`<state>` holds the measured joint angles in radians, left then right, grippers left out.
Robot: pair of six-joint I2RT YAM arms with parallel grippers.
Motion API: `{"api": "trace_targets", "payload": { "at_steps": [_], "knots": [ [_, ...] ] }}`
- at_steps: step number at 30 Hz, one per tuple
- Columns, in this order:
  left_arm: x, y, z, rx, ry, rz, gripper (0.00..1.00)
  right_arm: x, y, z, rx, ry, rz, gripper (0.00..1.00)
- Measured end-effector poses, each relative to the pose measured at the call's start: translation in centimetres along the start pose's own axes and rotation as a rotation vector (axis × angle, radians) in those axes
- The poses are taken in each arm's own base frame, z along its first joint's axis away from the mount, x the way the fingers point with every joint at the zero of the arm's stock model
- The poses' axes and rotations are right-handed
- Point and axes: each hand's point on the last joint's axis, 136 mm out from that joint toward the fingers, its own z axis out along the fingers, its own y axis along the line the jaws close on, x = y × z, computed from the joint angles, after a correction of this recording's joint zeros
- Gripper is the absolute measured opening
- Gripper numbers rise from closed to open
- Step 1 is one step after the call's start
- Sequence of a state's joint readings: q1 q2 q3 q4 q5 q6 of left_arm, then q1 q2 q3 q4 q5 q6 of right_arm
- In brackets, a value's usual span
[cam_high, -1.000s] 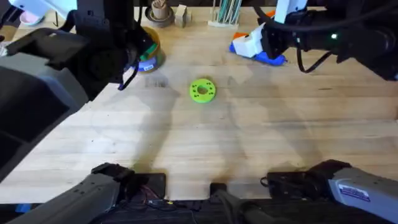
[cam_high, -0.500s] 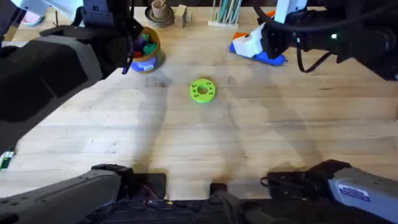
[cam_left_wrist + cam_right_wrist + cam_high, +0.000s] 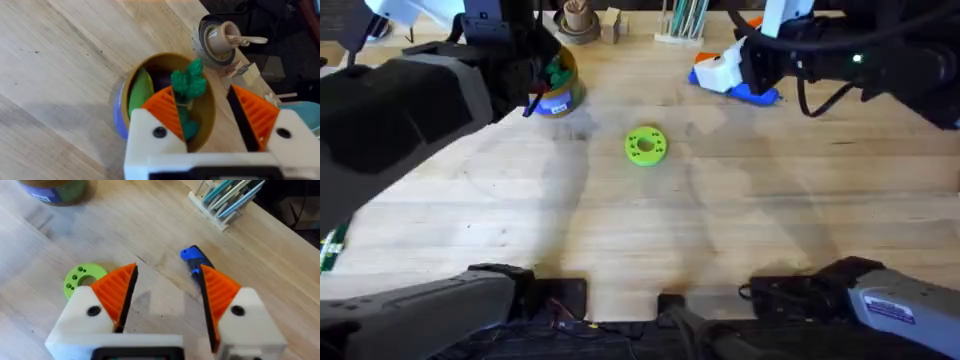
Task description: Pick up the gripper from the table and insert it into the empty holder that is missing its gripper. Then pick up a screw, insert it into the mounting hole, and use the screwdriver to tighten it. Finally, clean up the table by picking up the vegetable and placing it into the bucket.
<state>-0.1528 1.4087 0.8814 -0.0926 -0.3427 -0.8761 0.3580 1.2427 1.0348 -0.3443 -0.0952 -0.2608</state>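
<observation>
In the left wrist view my left gripper (image 3: 210, 107) hangs open right above the tan bucket (image 3: 131, 80). The dark-green vegetable (image 3: 188, 86) stands upright in the bucket's mouth, close beside one orange pad, with the jaws wide apart. The overhead view has the bucket (image 3: 560, 98) at the back left of the table (image 3: 720, 220), partly under my dark left arm. My right gripper (image 3: 167, 287) is open above the blue screwdriver (image 3: 195, 262), which lies on the table at the back right (image 3: 756, 94). The loose orange gripper, the holder and the screw are out of view.
A lime-green round disc (image 3: 645, 145) lies near the table's middle. A small brown cup (image 3: 577, 18) and a rack of pens (image 3: 682, 20) stand along the far edge. The arm bases fill the near edge.
My left arm has shifted up and to the right, uncovering more of the bucket with the vegetable in it. The right arm and the screwdriver have not moved.
</observation>
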Motion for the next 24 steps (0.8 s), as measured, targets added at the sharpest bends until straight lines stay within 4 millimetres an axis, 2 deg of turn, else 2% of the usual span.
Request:
{"api": "trace_targets", "payload": {
  "at_steps": [4, 6, 11, 14, 20, 24],
  "knots": [
    [0.0, -0.1, 0.0, 0.006, 0.004, -0.001, 0.868, 0.0, 0.0, 0.0, 0.0, 0.0, 0.0, 0.78],
    [0.1, -0.2, 0.0, 0.012, 0.009, 0.009, 0.981, 0.0, 0.0, 0.0, 0.0, 0.0, 0.0, 0.78],
    [0.1, -0.9, -0.8, 0.051, 0.029, 0.076, 0.994, 0.0, 0.0, 0.0, 0.0, 0.0, 0.0, 0.78],
    [-0.7, -1.3, -2.5, 0.077, 0.02, 0.121, 0.995, 0.0, 0.0, 0.0, 0.0, 0.0, 0.0, 0.78],
    [-3.4, -1.7, -8.6, 0.149, -0.033, 0.216, 0.995, 0.0, 0.0, 0.0, 0.0, 0.0, 0.0, 0.78],
    [-4.4, -0.6, -13.0, 0.174, -0.062, 0.267, 0.997, 0.0, 0.0, 0.0, 0.0, 0.0, 0.0, 0.78]
  ]
}}
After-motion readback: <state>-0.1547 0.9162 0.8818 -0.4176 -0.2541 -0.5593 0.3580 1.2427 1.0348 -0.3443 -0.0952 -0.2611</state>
